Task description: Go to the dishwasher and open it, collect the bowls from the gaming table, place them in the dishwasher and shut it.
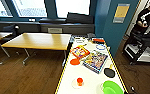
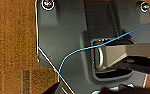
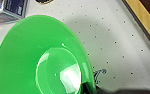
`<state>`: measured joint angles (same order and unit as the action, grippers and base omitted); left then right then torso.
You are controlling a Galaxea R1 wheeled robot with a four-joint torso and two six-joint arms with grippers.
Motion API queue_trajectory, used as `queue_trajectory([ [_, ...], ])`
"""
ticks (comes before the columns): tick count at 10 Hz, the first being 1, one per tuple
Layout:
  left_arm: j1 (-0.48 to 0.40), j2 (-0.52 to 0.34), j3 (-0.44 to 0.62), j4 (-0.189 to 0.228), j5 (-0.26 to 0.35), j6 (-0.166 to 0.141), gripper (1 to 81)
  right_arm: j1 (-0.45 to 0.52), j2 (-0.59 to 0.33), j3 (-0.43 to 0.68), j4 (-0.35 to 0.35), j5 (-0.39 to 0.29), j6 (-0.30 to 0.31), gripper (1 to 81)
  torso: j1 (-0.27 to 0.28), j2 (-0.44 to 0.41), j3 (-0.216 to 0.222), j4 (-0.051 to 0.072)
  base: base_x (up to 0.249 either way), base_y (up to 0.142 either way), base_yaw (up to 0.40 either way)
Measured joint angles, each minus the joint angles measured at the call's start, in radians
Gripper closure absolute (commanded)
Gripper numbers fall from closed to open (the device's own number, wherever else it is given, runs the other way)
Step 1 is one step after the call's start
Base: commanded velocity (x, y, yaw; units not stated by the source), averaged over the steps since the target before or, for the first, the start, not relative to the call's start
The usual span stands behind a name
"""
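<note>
One bowl logged: I read a green bowl (image 1: 112, 87) and an orange paddle (image 1: 75, 61) on the gaming table (image 1: 89, 75) in the head view.
Cut off: the green bowl runs off the lower edge of the head view; the table's near end is cut there too.
Hard to make out: the white round thing under the orange cup (image 1: 79, 81) could be a plate or a lid, I cannot tell which.
Orange paddle position: it sits touching, or just beside, the corner of a red board-game box (image 1: 80, 51); contact is not resolvable.
Other items: a second, blue game box (image 1: 95, 60) lies mid-table; a black paddle (image 1: 109, 72) lies near the yellow edge, between that box and the green bowl.
Right wrist view adds: the green bowl (image 3: 38, 60) up close, held tilted above the speckled white top (image 3: 116, 37), with the yellow edge strip (image 3: 143, 20) running past and a corner of the blue box (image 3: 11, 8).
Right gripper: a dark part shows at the bowl's rim; it grips the bowl.
Left wrist view adds: the robot's dark plate, a blue cable (image 2: 73, 53) across it, and brown wood floor (image 2: 13, 45) beside.
Left gripper: state not readable from here.
Background: wooden-topped table (image 1: 41, 41) left of the gaming table; a person (image 1: 147, 18) stands far right behind a black cart (image 1: 143, 47).
</note>
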<state>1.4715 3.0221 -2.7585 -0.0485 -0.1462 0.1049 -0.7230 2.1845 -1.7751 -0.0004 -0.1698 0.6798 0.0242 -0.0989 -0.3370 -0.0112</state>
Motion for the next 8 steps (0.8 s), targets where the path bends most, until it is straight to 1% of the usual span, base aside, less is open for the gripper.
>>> queue_trajectory([
  [1, 0.0, 0.0, 0.0, 0.0, 0.0, 0.0, 1.0, 0.0, -0.039, 0.047, -0.003, -0.04, -0.02, 81.1, 0.0, 0.0, 0.0, 0.0, 0.0, 0.0, 0.0],
  [2, 0.0, 0.001, 0.0, 0.0, 0.0, 0.0, 1.0, 0.0, -0.097, 0.098, -0.005, -0.066, -0.043, 81.1, 0.0, 0.0, 0.0, 0.0, 0.0, 0.0, 0.0],
  [4, 0.0, 0.004, 0.0, 0.0, -0.001, 0.0, 1.0, 0.013, -0.242, 0.213, -0.006, -0.091, -0.108, 81.1, 0.0, 0.0, 0.0, 0.0, 0.0, 0.0, 0.0],
  [5, 0.0, 0.007, 0.001, 0.0, 0.0, 0.0, 1.0, 0.013, -0.295, 0.262, -0.007, -0.111, -0.136, 81.1, 0.0, 0.0, 0.0, 0.0, 0.0, 0.0, 0.0],
  [6, 0.0, 0.007, 0.001, 0.0, -0.001, 0.0, 1.0, 0.011, -0.338, 0.309, -0.007, -0.136, -0.162, 81.1, 0.0, 0.0, 0.0, 0.0, 0.0, 0.0, 0.0],
  [8, -0.005, 0.009, 0.001, 0.0, -0.001, 0.0, 1.0, -0.01, -0.411, 0.388, -0.007, -0.179, -0.194, 81.1, 0.0, 0.0, 0.0, 0.0, 0.0, 0.0, 0.0],
])
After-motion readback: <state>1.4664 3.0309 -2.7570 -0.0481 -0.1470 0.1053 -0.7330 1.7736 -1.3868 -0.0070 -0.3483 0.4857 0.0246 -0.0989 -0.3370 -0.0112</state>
